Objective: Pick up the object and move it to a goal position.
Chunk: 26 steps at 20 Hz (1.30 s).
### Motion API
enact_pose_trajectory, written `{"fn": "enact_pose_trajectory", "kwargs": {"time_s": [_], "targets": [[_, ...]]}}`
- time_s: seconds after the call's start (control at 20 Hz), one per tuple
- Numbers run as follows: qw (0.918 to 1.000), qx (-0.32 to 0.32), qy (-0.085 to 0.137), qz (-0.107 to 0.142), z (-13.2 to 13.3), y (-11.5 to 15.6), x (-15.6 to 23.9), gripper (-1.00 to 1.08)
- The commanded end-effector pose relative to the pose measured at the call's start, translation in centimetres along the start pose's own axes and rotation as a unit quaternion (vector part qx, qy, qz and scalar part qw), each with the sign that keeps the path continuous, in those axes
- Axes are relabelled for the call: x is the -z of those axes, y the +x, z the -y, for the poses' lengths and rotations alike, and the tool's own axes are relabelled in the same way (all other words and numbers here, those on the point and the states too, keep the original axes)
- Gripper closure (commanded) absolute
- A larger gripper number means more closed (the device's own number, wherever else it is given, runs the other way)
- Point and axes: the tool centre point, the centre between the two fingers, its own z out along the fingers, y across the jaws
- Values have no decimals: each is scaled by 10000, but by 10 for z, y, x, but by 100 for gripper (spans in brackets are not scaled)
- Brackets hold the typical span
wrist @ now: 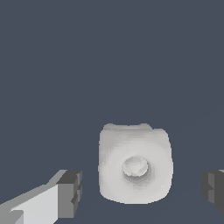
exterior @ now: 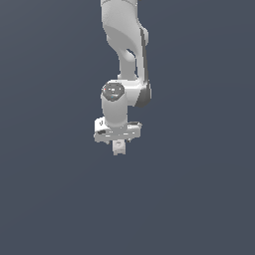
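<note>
Looking through the wrist view, I had the hand (wrist: 139, 190) spread wide, its fingers (wrist: 70, 194) on either side of the object (wrist: 134, 168) without touching it, still too high for a squeeze. Surface was plain dark grey-blue, no counter edges or room visible, so I couldn't place it better.

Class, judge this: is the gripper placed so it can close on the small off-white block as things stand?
Probably no. The gripper is open, its fingers either side of the off-white block with gaps, but still too high to close on it.
</note>
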Motion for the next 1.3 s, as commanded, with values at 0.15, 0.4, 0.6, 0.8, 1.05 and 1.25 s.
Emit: {"fn": "enact_pose_trajectory", "kwargs": {"time_s": [0.15,0.4,0.6,0.8,1.05,1.25], "targets": [[10000,8,2,3,0,-1,-23,-92],[10000,17,2,1,0,-2,-43,-92],[10000,20,2,1,0,-1,-47,-92],[10000,20,2,1,0,-1,-47,108],[10000,20,2,1,0,-1,-47,108],[10000,20,2,1,1,-1,-45,108]]}}
